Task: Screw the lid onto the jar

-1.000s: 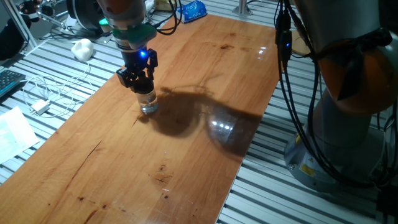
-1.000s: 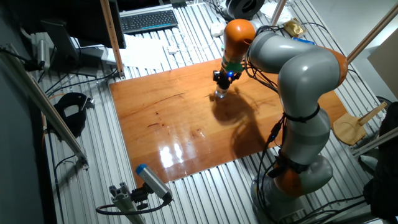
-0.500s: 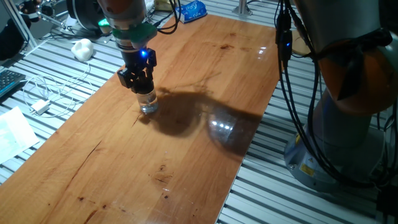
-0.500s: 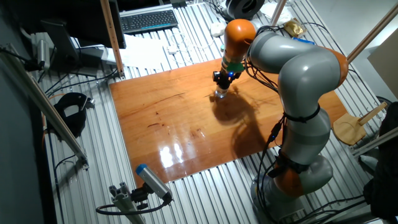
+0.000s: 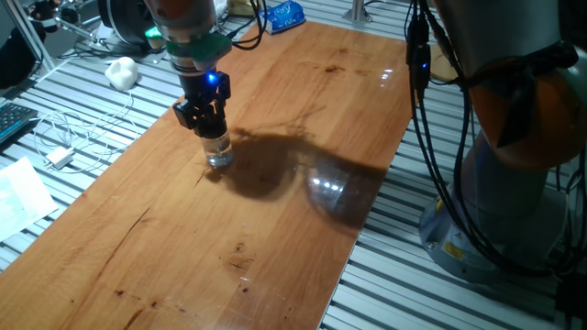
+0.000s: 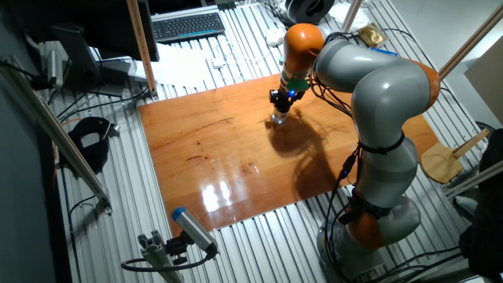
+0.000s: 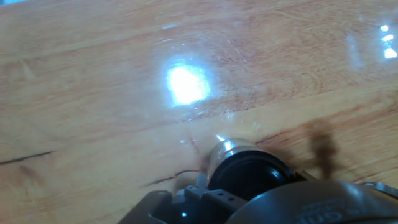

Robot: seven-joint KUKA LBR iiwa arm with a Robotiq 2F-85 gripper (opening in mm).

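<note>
In the hand view the lid [image 7: 250, 176] is blurred, and the tool's body [image 7: 261, 204] cuts off its lower part at the bottom edge. The jar [image 7: 225, 151] beneath shows only a glinting sliver. In the fixed views the tool [image 5: 208, 126] covers the lid; whether its fingers clamp it cannot be told. The jar [image 6: 279, 119] is small but can be made out.

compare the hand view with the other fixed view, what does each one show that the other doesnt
Only the hand view shows the lid from close above, a black disc on the jar's glinting rim, and the wood grain around it. Only the other fixed view shows the whole arm, a keyboard beyond the table, and the gripper poised over the jar. Both share the glossy wooden tabletop with its bright glare and the jar standing on it.
</note>
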